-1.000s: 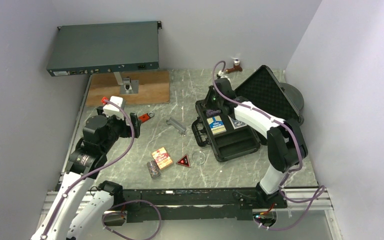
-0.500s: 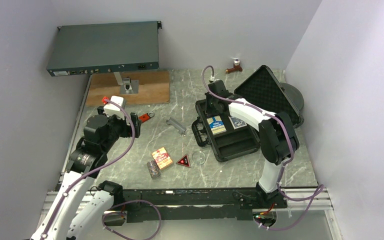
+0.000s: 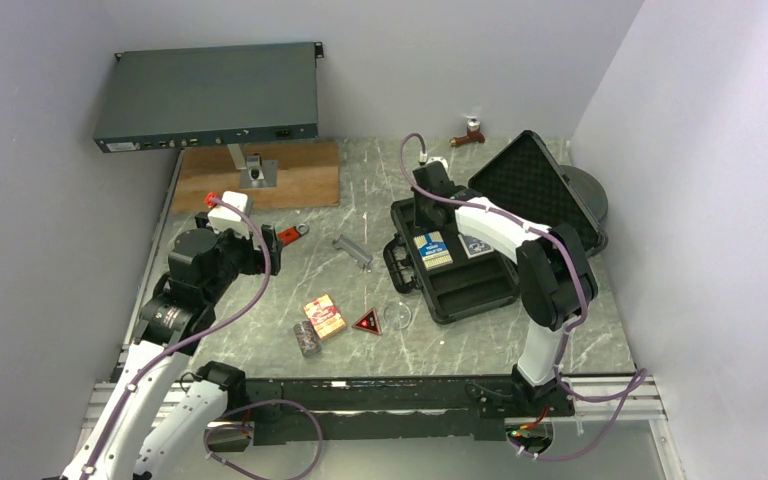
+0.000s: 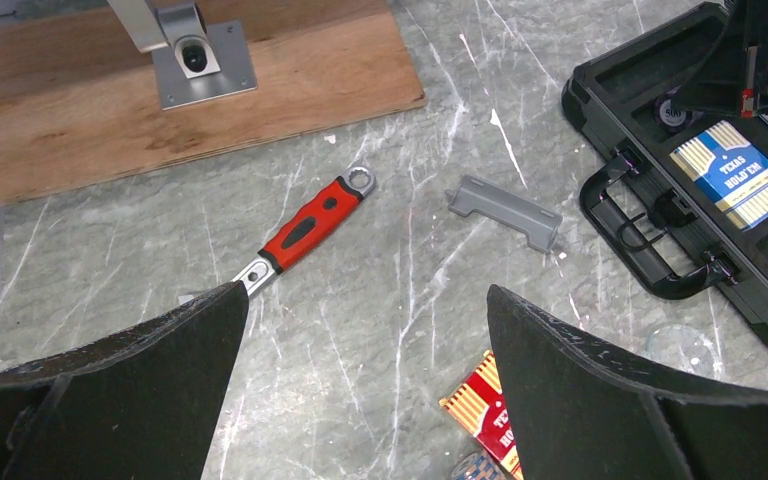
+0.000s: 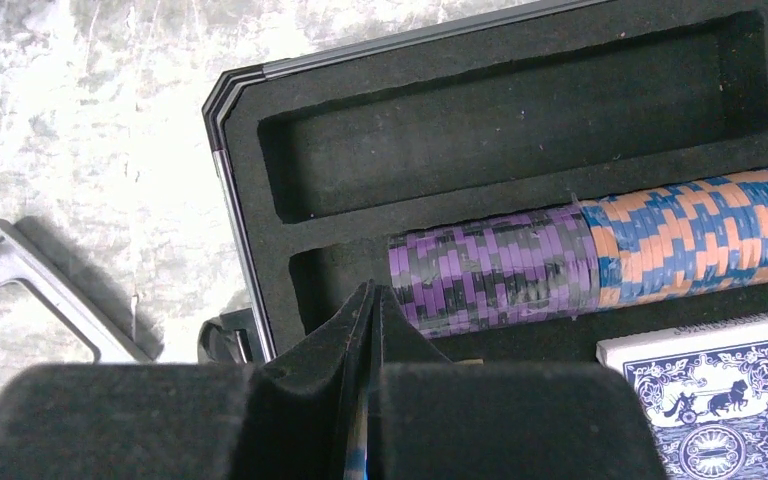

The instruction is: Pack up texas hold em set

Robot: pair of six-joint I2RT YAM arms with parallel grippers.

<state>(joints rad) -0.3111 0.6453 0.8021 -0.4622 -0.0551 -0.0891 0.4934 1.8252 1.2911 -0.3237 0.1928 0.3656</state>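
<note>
Right end effector [image 5: 370, 295] is pinched shut above the chip row [image 5: 580, 255] in the case [image 3: 470, 292], nothing between its fingers; left end effector [image 4: 367, 292] gapes wide over the table [image 4: 410, 230]; chip-loading seems in hand; next, probably fetching the red box [image 3: 324, 316], triangle [image 3: 366, 321] and disc [image 3: 397, 316].

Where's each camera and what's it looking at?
Top external: high behind the robot, looking down on the table; left arm and right arm show.
Left wrist: on that arm, looking down at the red-handled wrench; open left gripper shows.
Right wrist: on that arm, looking into the black case; shut right gripper shows.
All three show the case.
</note>
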